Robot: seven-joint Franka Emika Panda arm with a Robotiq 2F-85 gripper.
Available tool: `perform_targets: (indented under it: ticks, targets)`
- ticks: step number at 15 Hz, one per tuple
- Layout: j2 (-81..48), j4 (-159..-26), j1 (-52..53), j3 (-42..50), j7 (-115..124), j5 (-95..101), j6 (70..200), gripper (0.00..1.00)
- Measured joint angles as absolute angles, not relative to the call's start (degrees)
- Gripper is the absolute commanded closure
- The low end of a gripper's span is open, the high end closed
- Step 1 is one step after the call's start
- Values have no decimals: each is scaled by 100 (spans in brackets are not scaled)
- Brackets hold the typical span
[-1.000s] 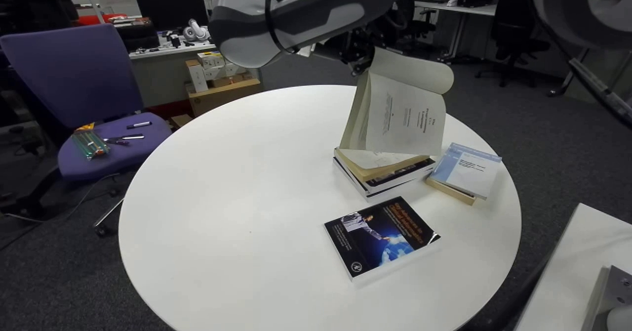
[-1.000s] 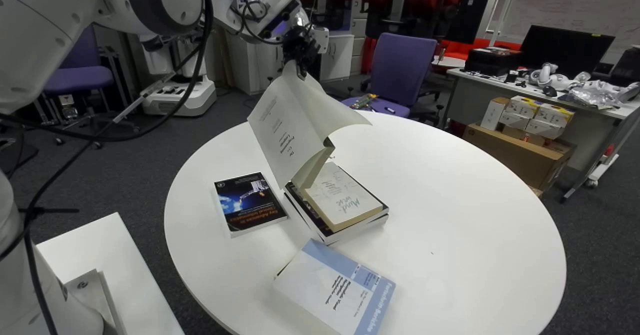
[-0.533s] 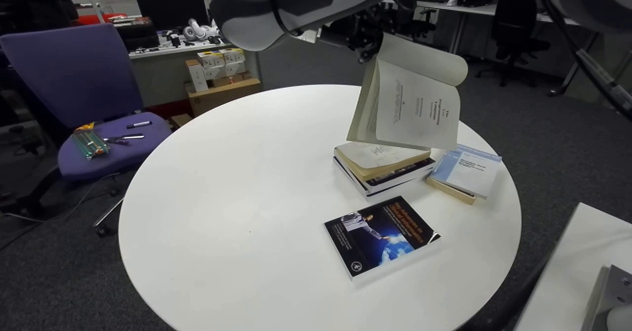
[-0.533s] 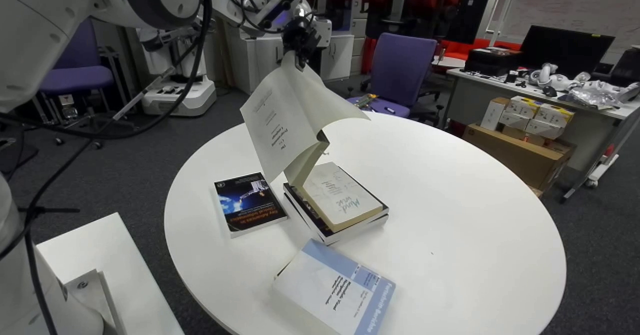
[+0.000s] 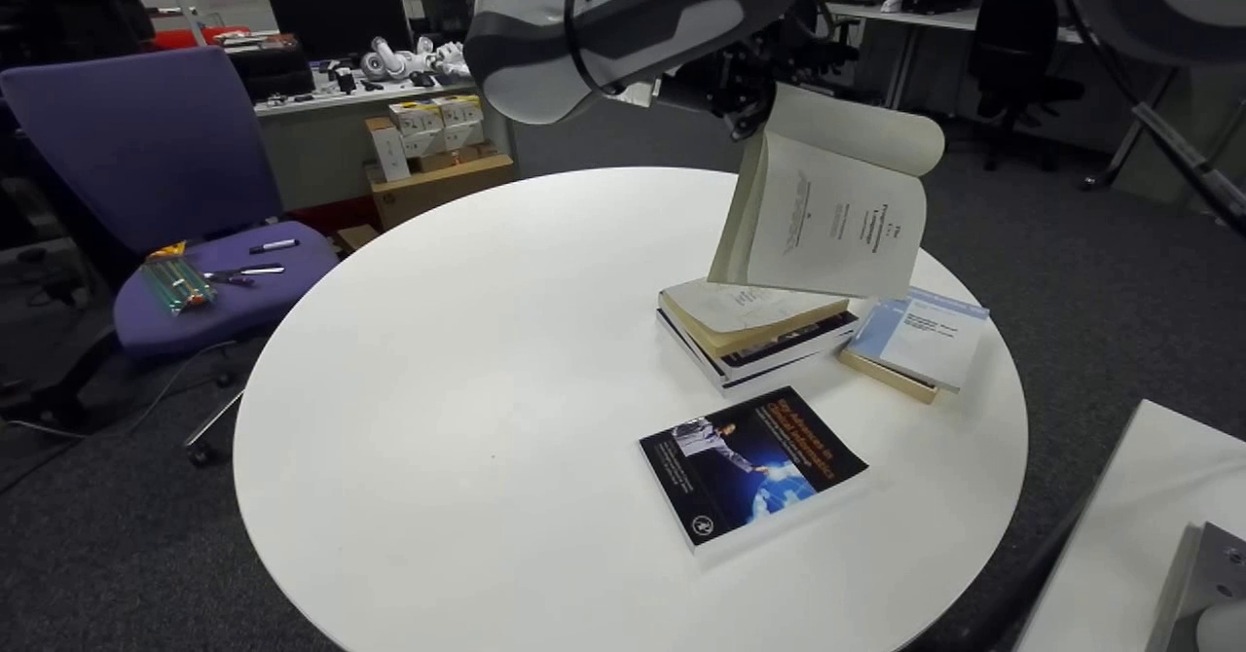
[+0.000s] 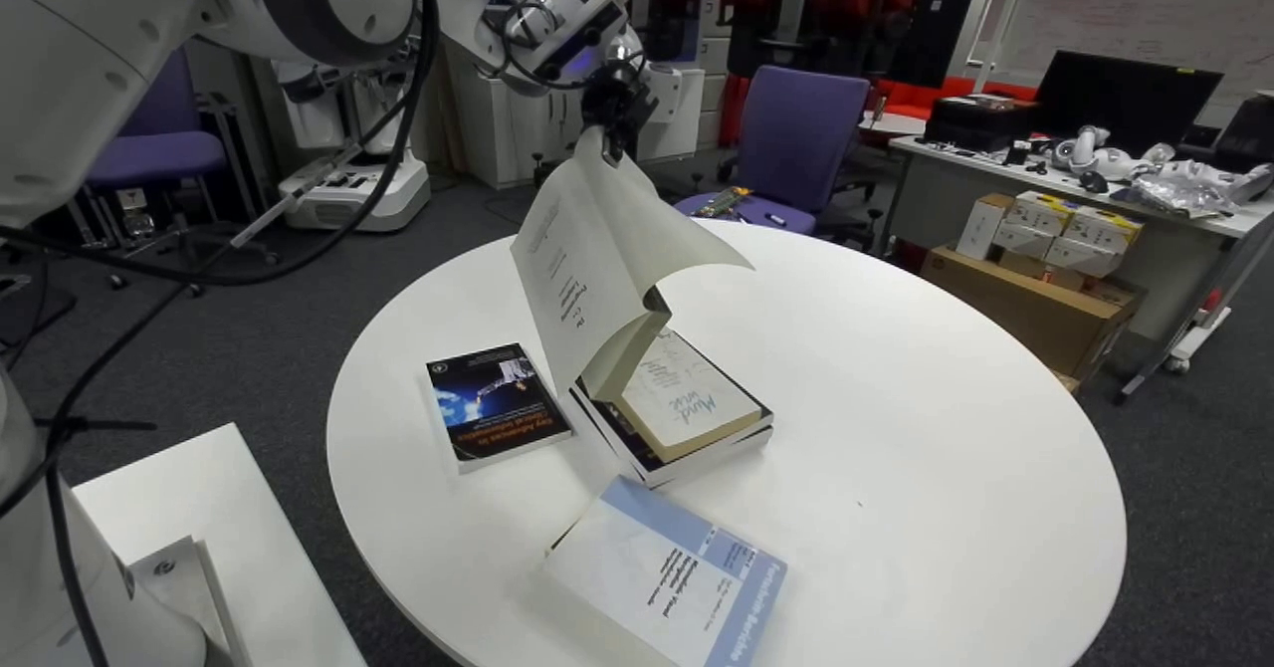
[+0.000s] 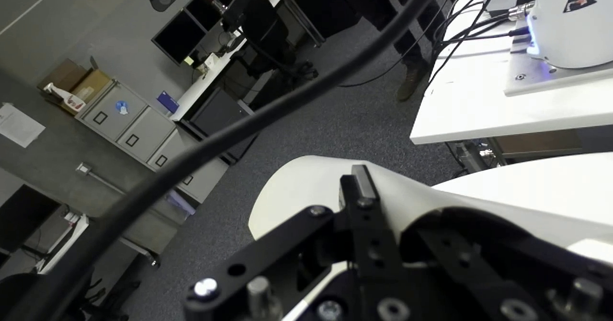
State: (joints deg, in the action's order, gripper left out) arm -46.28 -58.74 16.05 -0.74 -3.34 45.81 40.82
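Gripper [image 6: 604,144]: black, high above the round table [image 5: 419,389], slanting downward.
Fingers [image 7: 364,182]: pinching the upper edge of the held book [image 5: 837,214]; partly covered by pale paper in the wrist view.
Held book: hanging at a tilt from the gripper, with a pale cover or leaf curling away near the top; printed with "Programming Language" on the facing page; partly hiding the book pile [image 6: 692,408] in both exterior views; hard to say whether touching the pile at the lower edge.
Book pile: stacked on the round table; topped by a yellowed volume with "Mind" among the lettering on a pale page; dark-covered and white-edged underneath.
Dark book [image 5: 754,467]: flat and face up, just beside the book pile; titled "Key Advances in Clinical Informatics"; illustrated with a reaching figure.
Blue-and-white book [image 6: 662,572]: face up near the rim of the round table, just off a corner of the book pile; lettered along the blue band.
Purple chair [image 5: 146,156]: near the round table; carrying a pen [image 5: 274,246] and a plastic packet [image 5: 180,282] on the seat.
Cardboard box [image 6: 1015,314]: beside a cluttered desk [image 6: 936,194], beneath smaller white boxes [image 6: 1080,252].
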Motion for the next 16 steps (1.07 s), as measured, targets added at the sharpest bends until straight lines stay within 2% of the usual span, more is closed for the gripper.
perform_targets:
  ticks: [10, 16]
  targets:
    - [-4990, -6343, 1282, -271, -334, 4543, 4205, 100]
    - [-5175, -6332, 1024, -260, -334, 4555, 4833, 100]
